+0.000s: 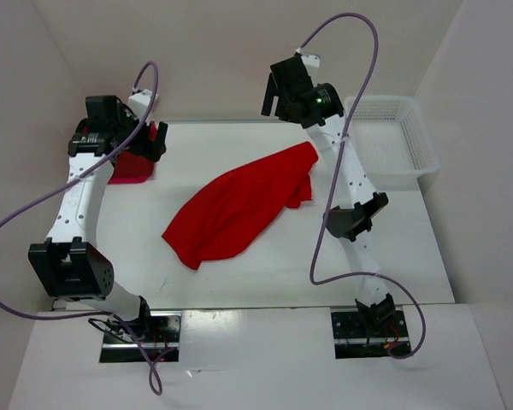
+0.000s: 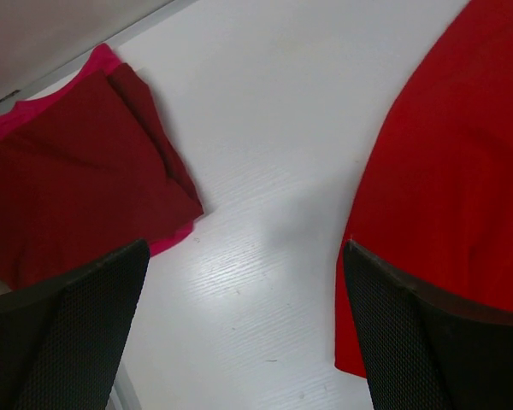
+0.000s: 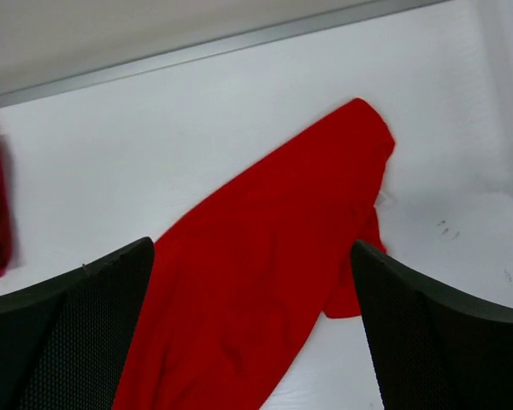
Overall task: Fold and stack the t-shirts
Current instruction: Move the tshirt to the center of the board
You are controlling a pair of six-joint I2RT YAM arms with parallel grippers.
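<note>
A bright red t-shirt (image 1: pixel 239 205) lies crumpled and spread diagonally across the middle of the table; it also shows in the right wrist view (image 3: pixel 265 273) and at the right of the left wrist view (image 2: pixel 462 171). A folded dark maroon t-shirt (image 2: pixel 77 179) rests on a folded pinkish-crimson t-shirt (image 2: pixel 103 61) at the back left (image 1: pixel 132 166). My left gripper (image 1: pixel 156 141) is open and empty, raised beside that stack (image 2: pixel 244 342). My right gripper (image 1: pixel 276 94) is open and empty, held high over the red shirt's far end (image 3: pixel 252 342).
A white mesh basket (image 1: pixel 393 137) stands at the back right of the table. White walls close in the table (image 1: pixel 265 265) at the back and both sides. The right arm's links hang over the table's right half.
</note>
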